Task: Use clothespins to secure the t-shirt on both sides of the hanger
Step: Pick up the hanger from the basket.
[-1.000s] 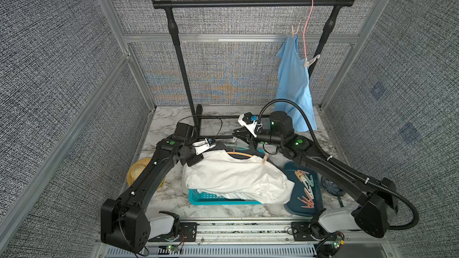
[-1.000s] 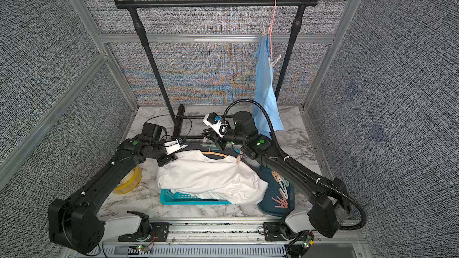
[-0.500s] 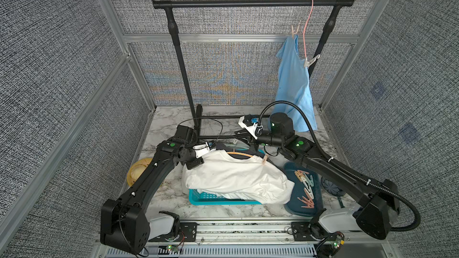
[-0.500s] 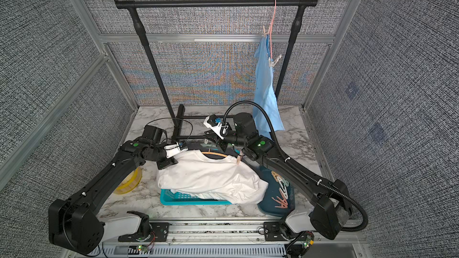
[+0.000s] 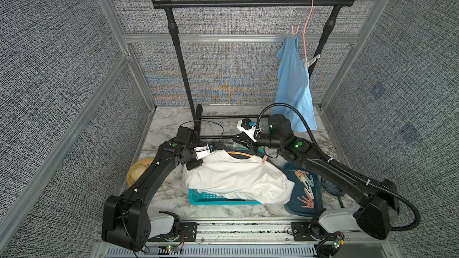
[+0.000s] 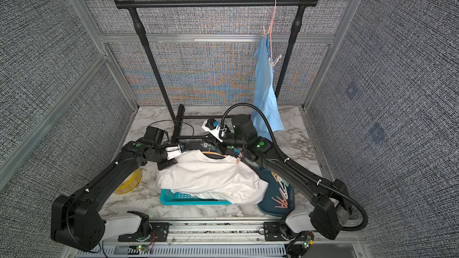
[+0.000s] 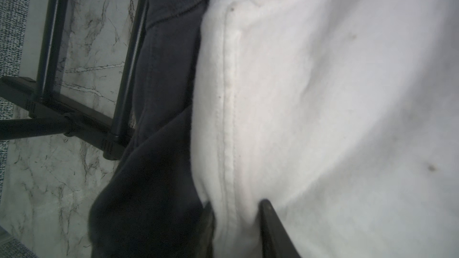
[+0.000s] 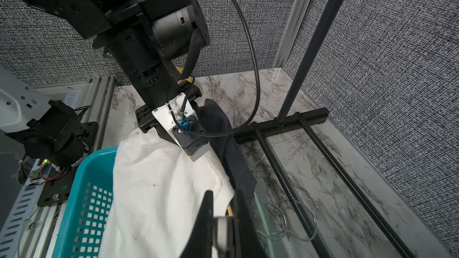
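Left gripper [image 7: 236, 217] is closing around the t-shirt [image 7: 323, 95] seam; right gripper [image 8: 223, 194], nearly closed on a pale clothespin [image 8: 221, 229], should clip the shirt to the hanger [image 5: 239, 154].

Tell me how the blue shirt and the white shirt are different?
The blue shirt hangs from the rack; the white shirt lies slumped over the teal basket. The blue shirt has two clothespins; on the white shirt I see only one. Both are on hangers: one pink, one orange.
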